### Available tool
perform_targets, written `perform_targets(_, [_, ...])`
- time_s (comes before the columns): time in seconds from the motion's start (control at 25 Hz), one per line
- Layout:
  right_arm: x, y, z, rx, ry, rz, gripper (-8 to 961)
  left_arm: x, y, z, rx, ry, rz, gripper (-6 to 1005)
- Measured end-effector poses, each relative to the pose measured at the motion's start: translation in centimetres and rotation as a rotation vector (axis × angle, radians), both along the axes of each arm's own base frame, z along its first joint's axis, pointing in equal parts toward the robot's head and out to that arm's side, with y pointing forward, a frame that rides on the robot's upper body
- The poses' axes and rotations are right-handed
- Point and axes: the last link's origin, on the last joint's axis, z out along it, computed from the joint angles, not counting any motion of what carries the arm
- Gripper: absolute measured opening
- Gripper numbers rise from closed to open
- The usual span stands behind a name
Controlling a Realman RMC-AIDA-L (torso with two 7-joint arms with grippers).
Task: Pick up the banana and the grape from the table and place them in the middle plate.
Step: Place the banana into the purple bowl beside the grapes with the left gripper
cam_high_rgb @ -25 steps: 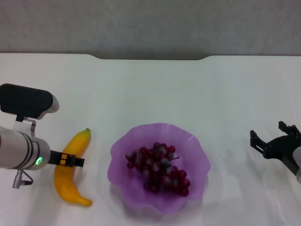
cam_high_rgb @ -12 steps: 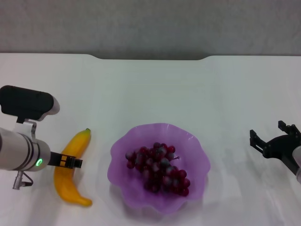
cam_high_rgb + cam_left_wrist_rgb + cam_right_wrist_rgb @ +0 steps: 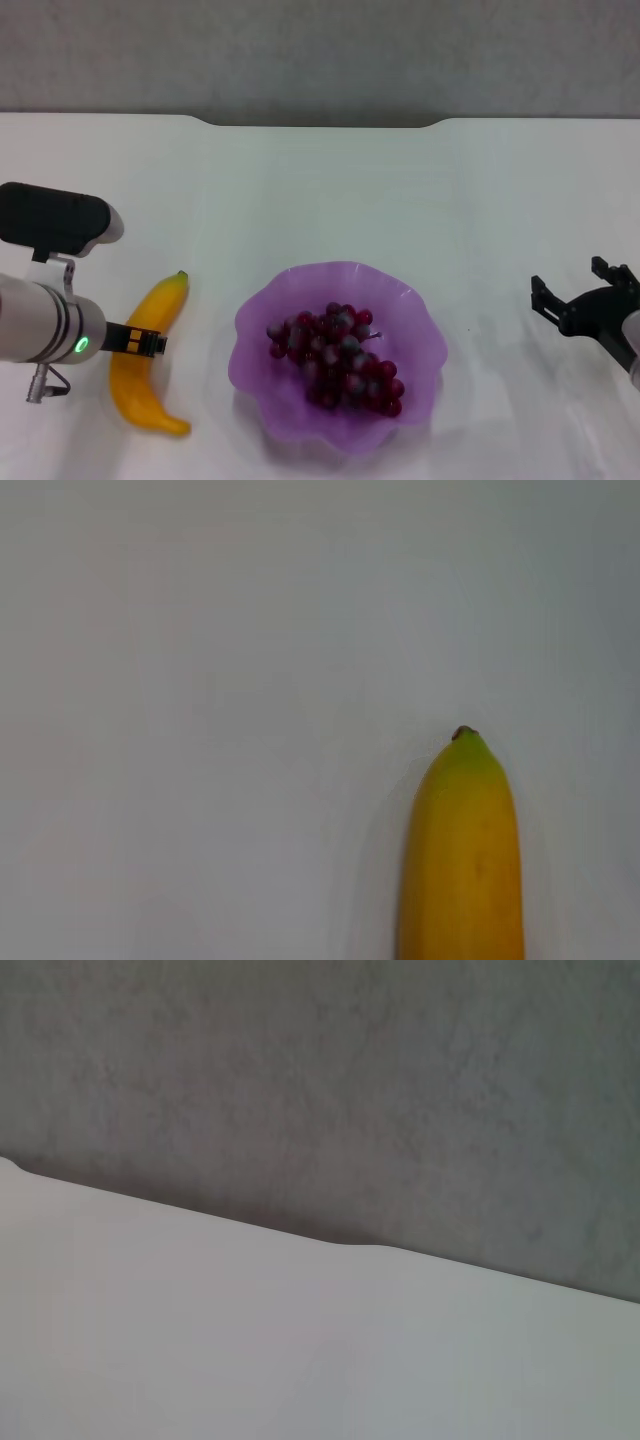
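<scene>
Spreading white across the whole head view, the surface (image 3: 330,190) carried everything, its notched far edge running along twelve o'clock. At the six o'clock side of its centre sat the middle plate (image 3: 270,310), a purple scalloped bowl, with the grape (image 3: 335,358) bunch lying inside it, slanted from ten o'clock toward four o'clock. Just beside the plate, at its nine o'clock, the banana (image 3: 145,365) lay on the surface, clear of the rim, its green-tipped stem pointing toward one o'clock; the left wrist view showed that stem end (image 3: 462,850) against bare white. The left pincer (image 3: 140,341) reached in from nine o'clock and sat at the banana's middle, its tip over the fruit; its fingers were closing, but whether they were still parted or already closed on the banana could not be told. The right pincer (image 3: 583,297) hung at three o'clock, well apart from the plate, its dark fingers spread and holding nothing.
</scene>
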Motion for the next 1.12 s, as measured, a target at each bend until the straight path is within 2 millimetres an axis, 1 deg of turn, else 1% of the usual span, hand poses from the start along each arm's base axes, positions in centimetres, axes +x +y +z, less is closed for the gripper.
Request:
perform_targets(0.08, [0.1,-0.1,0.0,0.0,0.0,-0.002,888,0.2,-0.1,0.2,0.004,-0.008,-0.002,533])
perform_targets(0.12, [0.1,-0.1,0.0,0.0,0.0,-0.003,888,0.6,-0.2,0.9,0.017,-0.019,-0.002,496])
perform_targets(0.16, [0.1,-0.1,0.0,0.0,-0.001,-0.004,889,0.6,-0.2,0.9,0.017,-0.019,-0.002,496])
perform_targets(0.28, [0.4,-0.2,0.1,0.0,-0.005,-0.009,889,1.9,-0.2,3.5,0.072,-0.061,-0.043,496])
perform_targets(0.36, [0.4,-0.2,0.1,0.0,-0.005,-0.01,888,2.9,-0.6,5.0,0.109,-0.131,-0.1,496])
perform_targets(0.48, [0.4,-0.2,0.1,0.0,-0.005,-0.01,888,4.4,-1.1,5.6,0.131,-0.281,-0.201,496])
perform_targets(0.6, [0.4,-0.2,0.1,0.0,-0.005,-0.01,888,5.7,-1.7,5.1,0.091,-0.433,-0.259,496])
perform_targets(0.76, [0.4,-0.2,0.1,0.0,-0.006,-0.009,888,7.2,-2.4,3.9,0.022,-0.519,-0.302,495])
perform_targets(0.96, [0.5,-0.3,0.0,-0.006,-0.009,-0.018,888,9.8,-3.4,0.4,-0.085,-0.552,-0.344,495])
perform_targets(1.12, [0.6,-0.3,0.0,-0.007,-0.01,-0.019,889,10.5,-3.5,-1.5,-0.113,-0.583,-0.34,495])
